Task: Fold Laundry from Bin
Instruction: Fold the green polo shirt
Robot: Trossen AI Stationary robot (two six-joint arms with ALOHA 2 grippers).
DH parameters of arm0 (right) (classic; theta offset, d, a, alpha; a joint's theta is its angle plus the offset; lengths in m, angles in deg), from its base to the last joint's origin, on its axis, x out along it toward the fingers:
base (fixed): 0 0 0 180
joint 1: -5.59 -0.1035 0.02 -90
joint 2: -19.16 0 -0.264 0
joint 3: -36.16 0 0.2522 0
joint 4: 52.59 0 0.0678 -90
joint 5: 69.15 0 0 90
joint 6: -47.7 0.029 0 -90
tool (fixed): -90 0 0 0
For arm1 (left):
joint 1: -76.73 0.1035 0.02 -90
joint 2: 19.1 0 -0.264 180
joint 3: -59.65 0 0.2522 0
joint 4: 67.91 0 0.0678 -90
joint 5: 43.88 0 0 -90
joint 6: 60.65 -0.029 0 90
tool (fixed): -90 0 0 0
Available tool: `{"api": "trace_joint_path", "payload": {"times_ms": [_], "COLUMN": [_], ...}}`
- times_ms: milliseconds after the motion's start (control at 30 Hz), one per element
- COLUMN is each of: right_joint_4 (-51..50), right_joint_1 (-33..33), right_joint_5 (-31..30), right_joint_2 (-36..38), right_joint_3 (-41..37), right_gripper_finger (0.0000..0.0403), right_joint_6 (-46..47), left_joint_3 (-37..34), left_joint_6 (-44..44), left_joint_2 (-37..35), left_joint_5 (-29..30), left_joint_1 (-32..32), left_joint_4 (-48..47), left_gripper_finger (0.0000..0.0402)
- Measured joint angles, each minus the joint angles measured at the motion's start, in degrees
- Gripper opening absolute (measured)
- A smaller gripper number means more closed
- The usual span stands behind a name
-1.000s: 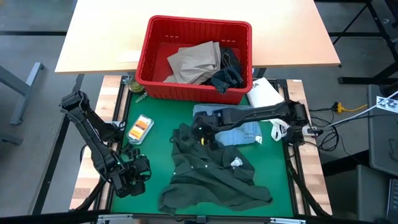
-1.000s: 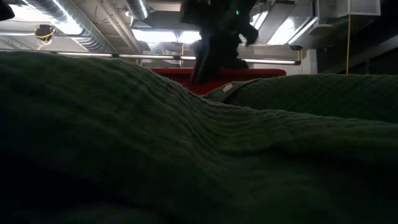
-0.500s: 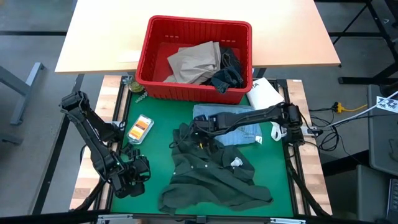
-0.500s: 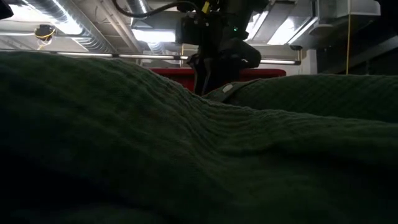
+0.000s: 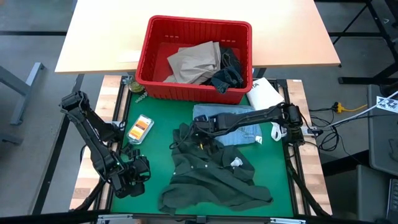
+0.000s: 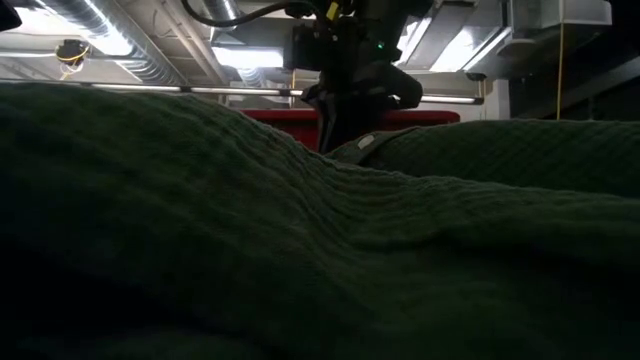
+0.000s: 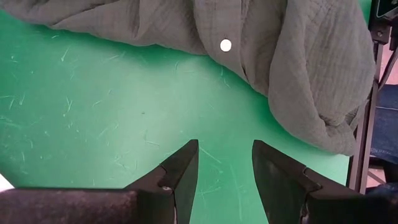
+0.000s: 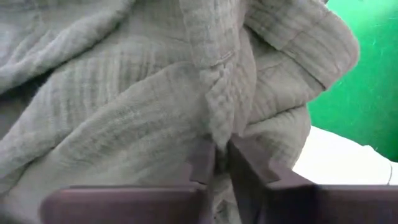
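High view, going left to right: the left gripper (image 5: 138, 169) is parked near the front-left corner of the green mat (image 5: 155, 155), fingers apart, holding nothing and sitting just clear of the dark green shirt (image 5: 211, 177). That shirt is sprawling crumpled over the middle of the mat, with a light blue garment (image 5: 245, 129) lying behind it, closer to the red bin (image 5: 194, 57). The bin is sitting at the back with tan khakis (image 5: 194, 62) and something denim still inside. The right gripper (image 5: 200, 129) is reaching across from the right and is pinching a ridge of the green shirt near its back edge; the wrist view shows fabric squeezed between its fingers (image 8: 208, 163).

My take: it's only got a thin fold, so lifting slow and straight up seems smart, letting the shirt hang open before spreading it. Yanking sideways could drag the blue one along.
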Motion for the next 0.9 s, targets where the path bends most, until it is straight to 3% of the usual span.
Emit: {"api": "trace_joint_path", "payload": {"times_ms": [100,367,533,767,900], "right_joint_4": [-0.41,-16.65,-29.42,-42.59,-43.56], "right_joint_1": [-0.02,-3.36,-8.17,-15.07,-18.18], "right_joint_5": [0.0,0.51,-6.0,-14.67,-17.89], "right_joint_2": [0.02,0.06,0.15,0.17,1.3], "right_joint_3": [0.08,8.67,17.09,27.8,30.25], "right_gripper_finger": [0.0006,0.0004,0.0003,0.0002,0.0003], "right_joint_6": [-0.02,-0.28,1.43,8.46,11.17], "left_joint_3": [0.0,0.0,0.0,0.0,0.0], "left_joint_6": [-0.03,-2.88,-3.32,-11.52,-15.51], "left_joint_2": [0.0,0.0,-0.01,-0.02,-0.02], "left_joint_5": [0.45,6.74,8.73,9.01,9.03], "left_joint_1": [0.0,0.46,2.28,7.08,10.27], "left_joint_4": [0.0,0.03,0.04,0.65,2.03], "left_gripper_finger": [0.0144,0.0144,0.0144,0.0144,0.0144]}}
